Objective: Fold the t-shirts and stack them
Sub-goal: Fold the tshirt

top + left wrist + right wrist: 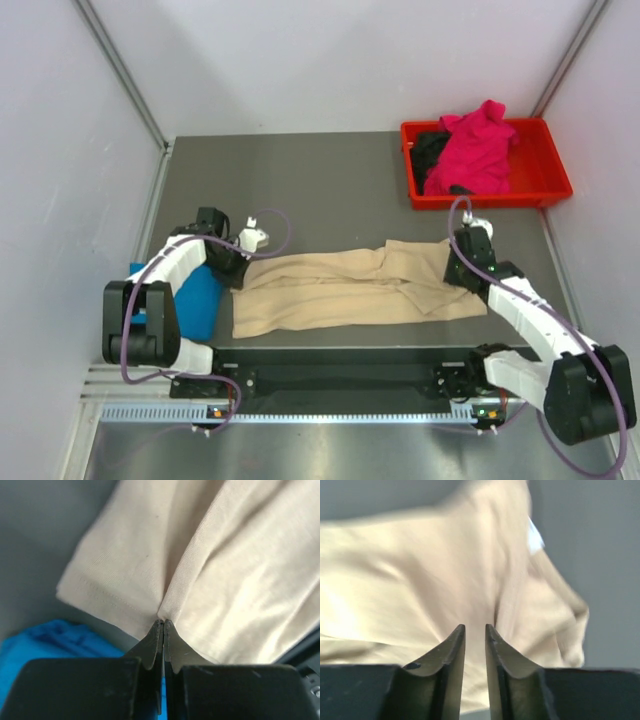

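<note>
Beige t-shirt (340,290) lies stretched sideways across the middle of the tabletop (330,190), rumpled, with a long crease down its length. Left end effector (163,621) is clamped on a pinched ridge of cloth at the shirt's left end, close to the hem. Right end effector (475,626) is at the shirt's right end, fingers parted by a narrow gap with nothing visibly pinched between them; that view is blurred.

Risks:
- Only one end looks held, so a pull from the left would likely drag or skew the shirt instead of tensioning it.
- The left pinch is small and near the edge, so it may slip out under load.
- The right fingers may close on several bunched layers and lock in the wrinkles.

Around:
- Blue t-shirt (203,295) sits at the left, partly under the left arm (175,262) and just beside the beige hem. It could get snagged or swept along.
- Magenta t-shirt (475,150) and black t-shirt (430,150) are heaped in the red tray (560,185) at the far right, well apart from the beige one, and not yet folded.
</note>
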Robot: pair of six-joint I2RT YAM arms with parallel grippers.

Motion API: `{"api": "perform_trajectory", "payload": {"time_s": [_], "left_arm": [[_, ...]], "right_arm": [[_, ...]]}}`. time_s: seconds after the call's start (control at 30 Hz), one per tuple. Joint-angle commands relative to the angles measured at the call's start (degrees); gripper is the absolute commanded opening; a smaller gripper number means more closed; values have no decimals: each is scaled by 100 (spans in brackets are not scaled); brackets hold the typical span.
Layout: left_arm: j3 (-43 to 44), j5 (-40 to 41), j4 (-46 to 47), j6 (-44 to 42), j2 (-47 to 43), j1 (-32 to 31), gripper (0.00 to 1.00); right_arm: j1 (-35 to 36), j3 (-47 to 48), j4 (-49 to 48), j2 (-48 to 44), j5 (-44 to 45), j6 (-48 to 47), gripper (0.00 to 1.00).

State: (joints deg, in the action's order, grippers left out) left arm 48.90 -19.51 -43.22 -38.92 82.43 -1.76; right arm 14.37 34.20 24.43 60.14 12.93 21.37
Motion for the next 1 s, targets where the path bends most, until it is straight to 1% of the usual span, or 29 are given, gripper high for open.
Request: {"api": "perform_trajectory", "payload": {"time_s": [0.0,0.03,0.07,0.1,0.17,0.23,0.27,0.33,0.37,0.47,0.57,0.7,0.87,0.9,0.93,0.97], "left_arm": [[-91,-264,-248,-248,-324,-52,0],[-83,-308,-292,-274,-350,-53,0],[-74,-317,-309,-292,-368,-53,0],[-57,-334,-353,-283,-403,-53,0],[-30,-361,-371,-310,-412,-53,0],[-30,-361,-310,-275,-377,-53,0],[-4,-343,-275,-257,-342,-53,0],[31,-334,-222,-187,-272,-53,0],[40,-326,-204,-160,-237,-53,0],[49,-291,-116,-125,-228,-53,0],[75,-273,-99,-125,-236,-53,0],[102,-273,-90,-108,-201,-53,0],[102,-282,-55,-81,-140,-53,0],[110,-282,-63,-72,-131,-53,0],[137,-256,-64,-72,-131,-53,0],[154,-238,-72,-64,-140,-53,0]], "right_arm": [[-224,-256,262,-545,-80,913,26],[-242,-238,352,-686,111,1018,30],[-277,-238,413,-870,192,1167,41],[-347,-238,457,-1194,227,1203,45],[-540,-273,336,-1460,114,1125,53],[-690,-256,19,-1462,-158,1045,55],[-725,-212,-95,-1209,-290,967,54],[-769,-71,-350,-813,-684,783,48],[-787,-19,-429,-384,-782,738,42],[-901,192,-569,372,-1116,650,41],[-971,307,-824,805,-1135,623,40],[-1059,351,-1018,1166,-1046,571,38],[-1234,167,-1396,1500,-1258,535,33],[-1374,106,-1440,1527,-1501,544,31],[-1393,79,-1510,1536,-1547,553,26],[-1567,52,-1537,1518,-1583,553,23]]}}
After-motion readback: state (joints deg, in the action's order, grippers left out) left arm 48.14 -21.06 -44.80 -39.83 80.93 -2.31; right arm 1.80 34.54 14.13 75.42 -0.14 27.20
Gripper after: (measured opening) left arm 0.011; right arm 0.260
